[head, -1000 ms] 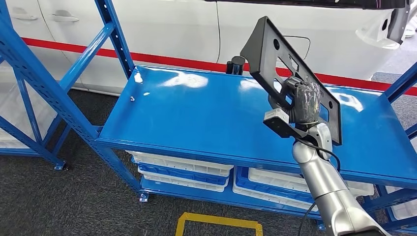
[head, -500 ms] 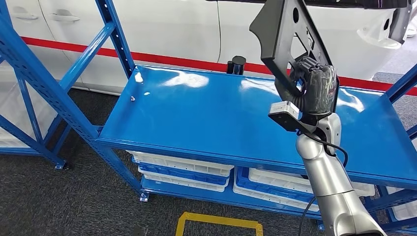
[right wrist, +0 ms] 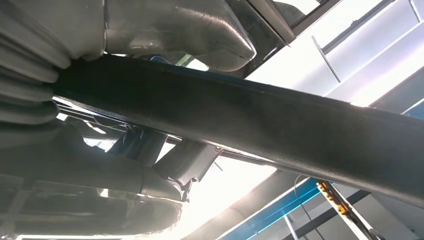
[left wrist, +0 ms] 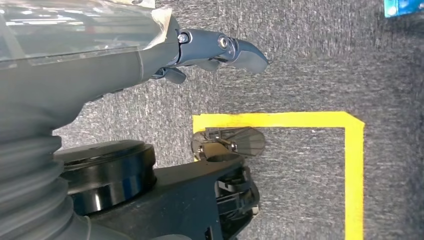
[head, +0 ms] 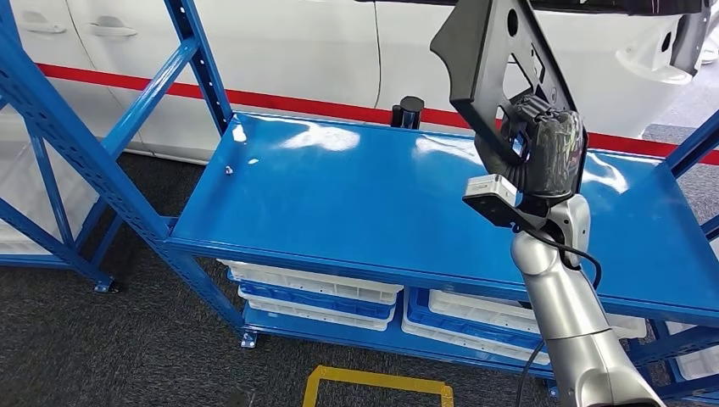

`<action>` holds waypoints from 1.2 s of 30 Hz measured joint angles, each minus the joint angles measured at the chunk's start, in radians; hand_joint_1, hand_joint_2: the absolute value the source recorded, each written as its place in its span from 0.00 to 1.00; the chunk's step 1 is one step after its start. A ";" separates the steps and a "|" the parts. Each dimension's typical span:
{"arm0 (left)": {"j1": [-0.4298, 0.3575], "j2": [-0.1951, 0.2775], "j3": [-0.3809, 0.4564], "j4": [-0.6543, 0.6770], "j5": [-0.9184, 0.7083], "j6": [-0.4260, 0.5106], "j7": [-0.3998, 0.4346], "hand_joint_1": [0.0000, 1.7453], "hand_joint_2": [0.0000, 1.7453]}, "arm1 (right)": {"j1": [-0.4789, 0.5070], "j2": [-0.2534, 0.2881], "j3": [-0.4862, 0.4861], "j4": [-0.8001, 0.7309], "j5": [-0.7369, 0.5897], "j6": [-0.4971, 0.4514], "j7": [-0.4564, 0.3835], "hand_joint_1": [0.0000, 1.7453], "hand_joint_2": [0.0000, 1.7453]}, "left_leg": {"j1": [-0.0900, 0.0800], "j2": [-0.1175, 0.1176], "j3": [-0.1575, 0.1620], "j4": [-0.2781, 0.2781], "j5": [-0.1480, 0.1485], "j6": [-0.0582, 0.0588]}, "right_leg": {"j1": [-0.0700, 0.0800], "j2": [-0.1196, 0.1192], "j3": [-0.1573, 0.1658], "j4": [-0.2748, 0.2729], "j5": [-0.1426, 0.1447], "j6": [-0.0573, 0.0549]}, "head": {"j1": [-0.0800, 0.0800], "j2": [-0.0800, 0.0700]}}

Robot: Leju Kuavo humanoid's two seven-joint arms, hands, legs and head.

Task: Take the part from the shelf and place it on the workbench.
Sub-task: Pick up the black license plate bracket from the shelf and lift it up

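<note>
Your right hand (head: 543,153) is gripping the black part (head: 485,64) and holding it up in the air, above the right half of the blue shelf (head: 356,203). The part is a flat, dark plate with holes and cut-outs; it is standing tilted, its upper end reaching the top edge of the head view and its lower end reaching past behind the hand. It is not touching the shelf surface. In the right wrist view you are seeing the part (right wrist: 260,125) as a dark bar running across the picture, with the thumb (right wrist: 190,25) lying against one side of it and the other fingers (right wrist: 90,200) wrapping the opposite side, so the grasp is closed on it.

Your left hand (left wrist: 215,50) is hanging over the dark grey carpet (left wrist: 310,65), beside a yellow tape marking (left wrist: 280,120) on the floor. Its fingers are curling slightly and holding nothing; they are spread open.

On the far edge of the shelf a small black cylinder (head: 409,110) is standing upright, to the left of the raised part. Below the shelf surface, white and blue bins (head: 314,292) are lying stacked on the lower level. Behind the shelf a white car body (head: 297,51) with a red stripe is standing.
</note>
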 joint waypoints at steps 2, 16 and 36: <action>0.000 0.000 -0.001 0.000 -0.009 -0.007 0.011 0.00 1.00 | -0.001 0.003 -0.001 -0.002 0.003 0.003 0.003 1.00 1.00 | 0.000 0.000 0.000 0.000 0.000 0.000 | 0.000 0.000 0.000 0.000 0.000 0.000 | 0.000 0.000; 0.000 -0.005 -0.001 0.000 -0.027 -0.025 0.009 0.00 1.00 | -0.115 -0.078 0.000 -0.355 -0.028 0.128 0.079 1.00 1.00 | -0.001 0.000 -0.004 0.000 0.000 0.000 | 0.000 0.000 -0.005 0.000 0.000 0.000 | 0.000 0.000; -0.003 -0.011 -0.003 0.000 -0.040 -0.014 0.048 0.00 1.00 | -0.110 -0.146 0.001 -0.450 -0.079 0.112 0.061 1.00 1.00 | -0.001 0.000 -0.005 0.001 0.000 0.000 | 0.000 0.000 -0.004 0.000 0.000 0.000 | 0.000 0.000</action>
